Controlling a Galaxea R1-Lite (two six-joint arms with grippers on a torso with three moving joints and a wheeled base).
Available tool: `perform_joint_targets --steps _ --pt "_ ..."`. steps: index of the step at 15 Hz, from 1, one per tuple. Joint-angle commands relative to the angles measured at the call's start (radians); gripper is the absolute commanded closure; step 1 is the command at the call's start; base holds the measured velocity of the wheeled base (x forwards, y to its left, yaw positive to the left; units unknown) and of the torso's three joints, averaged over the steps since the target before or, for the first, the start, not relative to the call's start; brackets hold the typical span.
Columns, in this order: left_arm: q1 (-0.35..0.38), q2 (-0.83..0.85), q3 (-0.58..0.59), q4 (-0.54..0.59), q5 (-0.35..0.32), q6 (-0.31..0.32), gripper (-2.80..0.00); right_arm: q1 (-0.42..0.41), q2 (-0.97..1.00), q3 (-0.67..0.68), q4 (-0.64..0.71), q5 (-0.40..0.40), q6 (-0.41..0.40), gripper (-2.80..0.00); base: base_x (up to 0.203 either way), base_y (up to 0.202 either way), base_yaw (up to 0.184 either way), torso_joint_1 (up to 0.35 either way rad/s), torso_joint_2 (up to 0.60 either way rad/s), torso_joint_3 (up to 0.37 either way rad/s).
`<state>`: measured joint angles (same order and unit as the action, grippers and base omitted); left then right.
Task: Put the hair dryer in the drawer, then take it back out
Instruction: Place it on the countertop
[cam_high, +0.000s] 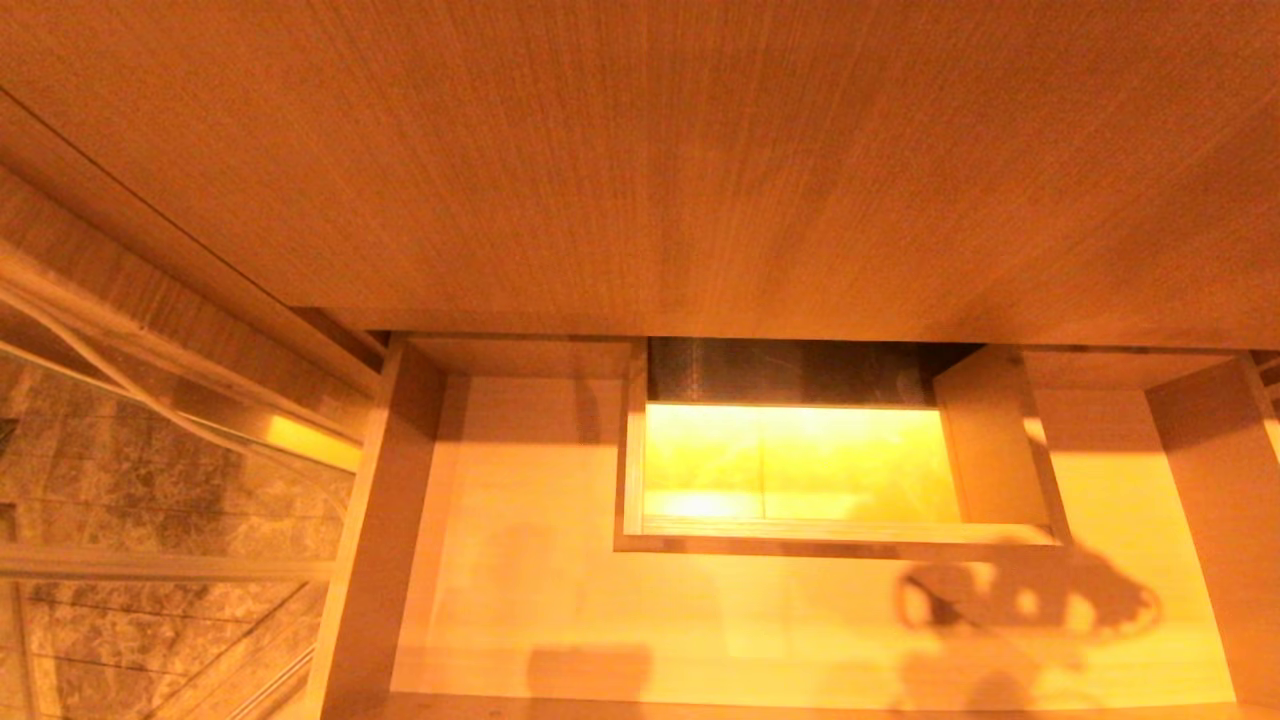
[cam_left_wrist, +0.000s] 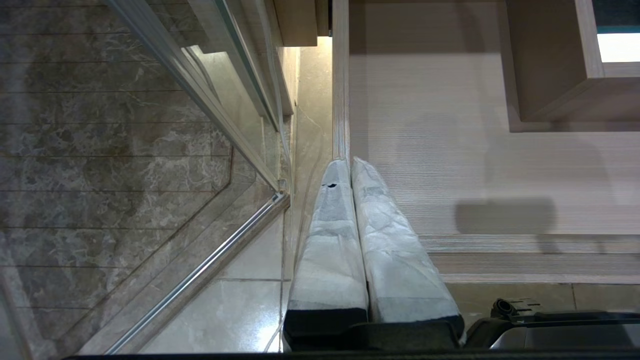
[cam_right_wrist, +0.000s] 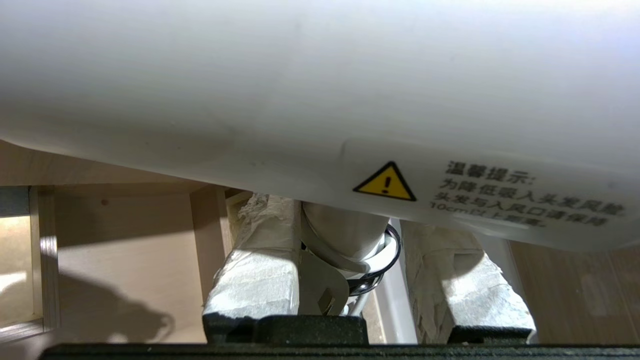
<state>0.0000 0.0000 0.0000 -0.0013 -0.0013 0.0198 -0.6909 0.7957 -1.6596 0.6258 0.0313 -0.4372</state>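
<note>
Hair dryer (cam_right_wrist: 320, 85) shows only in right wrist view

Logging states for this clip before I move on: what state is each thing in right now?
Drawer: pulled open, nothing lying on its floor.
Hair dryer: held above the drawer, not set down.
Right gripper: shut on the hair dryer's handle.
Left gripper: shut, empty, parked beside the drawer's side wall.
</note>
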Motion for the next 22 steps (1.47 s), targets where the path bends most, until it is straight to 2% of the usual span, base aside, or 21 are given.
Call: perform_joint_targets --steps 1,22 --pt "0.0 0.0 0.002 0.0 0.0 0.0 0.0 -0.001 0.002 0.001 -0.001 0.001 -0.003 0.0 0.0 0.0 0.0 0.0 0.0 0.0" --pt "0.0 0.0 0.002 0.0 0.0 0.0 0.0 -0.001 -0.043 0.033 -0.004 0.003 -0.005 0.0 0.0 0.0 0.0 0.0 0.0 0.0"
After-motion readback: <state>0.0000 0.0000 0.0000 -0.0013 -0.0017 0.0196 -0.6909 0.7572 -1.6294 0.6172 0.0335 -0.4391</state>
